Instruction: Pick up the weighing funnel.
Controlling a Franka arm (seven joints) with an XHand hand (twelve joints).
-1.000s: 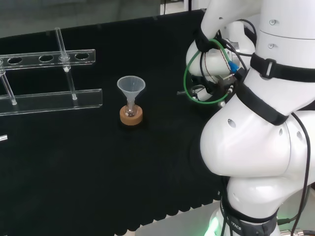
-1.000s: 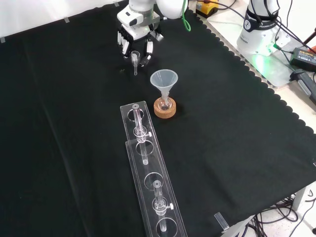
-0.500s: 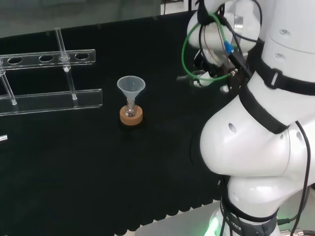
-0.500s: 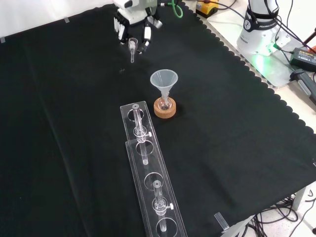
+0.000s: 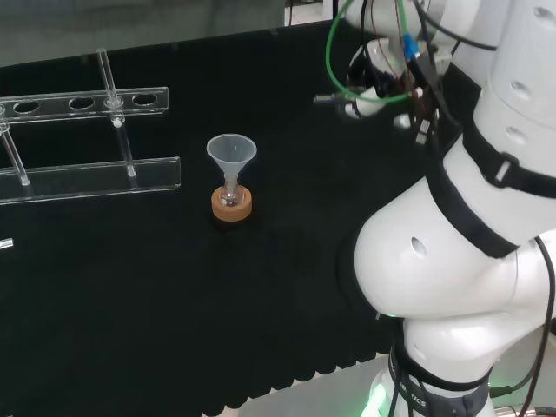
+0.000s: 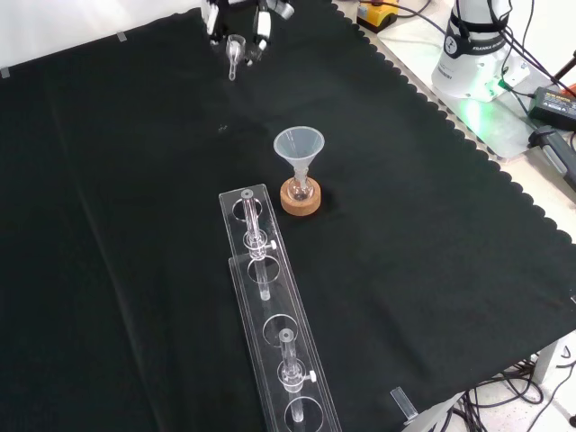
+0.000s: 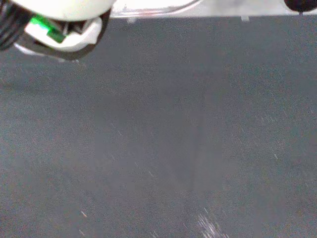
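Black scalloped cloth [image 6: 423, 234], pale bench [image 6: 540, 205].

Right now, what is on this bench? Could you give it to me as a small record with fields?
hand: at the front view's top, fingers curled round the weighing funnel
weighing funnel: held, stem pointing down, seemingly off the cloth
funnel: upright, stem in a small flask
cork ring: under that flask
rack: long, clear, nearer the front camera
cloth: black

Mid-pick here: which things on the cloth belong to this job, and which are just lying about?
Job:
- weighing funnel
- hand, pinching it above the cloth

Lying about:
- funnel, standing in a small flask
- cork ring under that flask
- clear rack
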